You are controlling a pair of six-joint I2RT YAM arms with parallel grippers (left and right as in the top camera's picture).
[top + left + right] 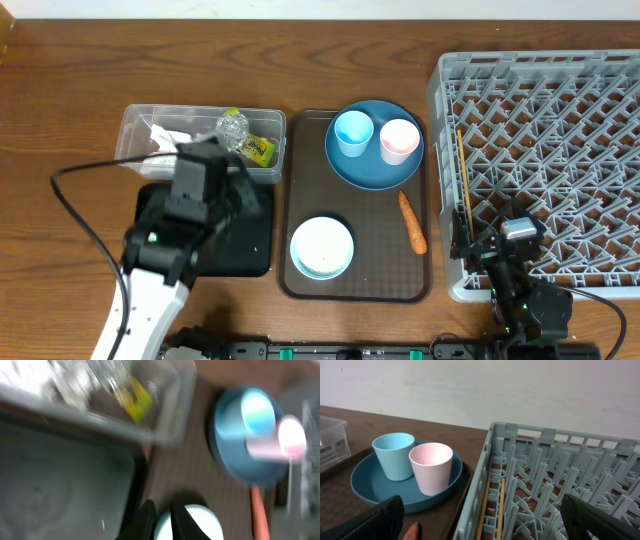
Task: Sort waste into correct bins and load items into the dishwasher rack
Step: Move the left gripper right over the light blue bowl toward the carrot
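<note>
The clear tub (135, 135) holds white napkins (165, 135), foil (231, 127) and the yellow-green wrapper (260, 150); the wrapper also shows in the left wrist view (135, 400). The black tray (250, 255) lies in front of it. My left gripper (250, 195) hovers over the black tray's right side, its fingers (162, 522) nearly together and empty, in a blurred view. The dark blue plate (375, 172) carries the light blue cup (352, 132) and pink cup (399, 140). The bowl (322, 246) and carrot (412, 222) lie on the brown tray. My right gripper (482, 520) is open at the grey rack's (545, 150) front left corner. No rice shows.
The brown serving tray (355, 290) sits between the bins and the rack. Two wooden chopsticks (463, 175) lie along the rack's left side, also in the right wrist view (492, 505). A black cable (75, 200) loops left of the left arm.
</note>
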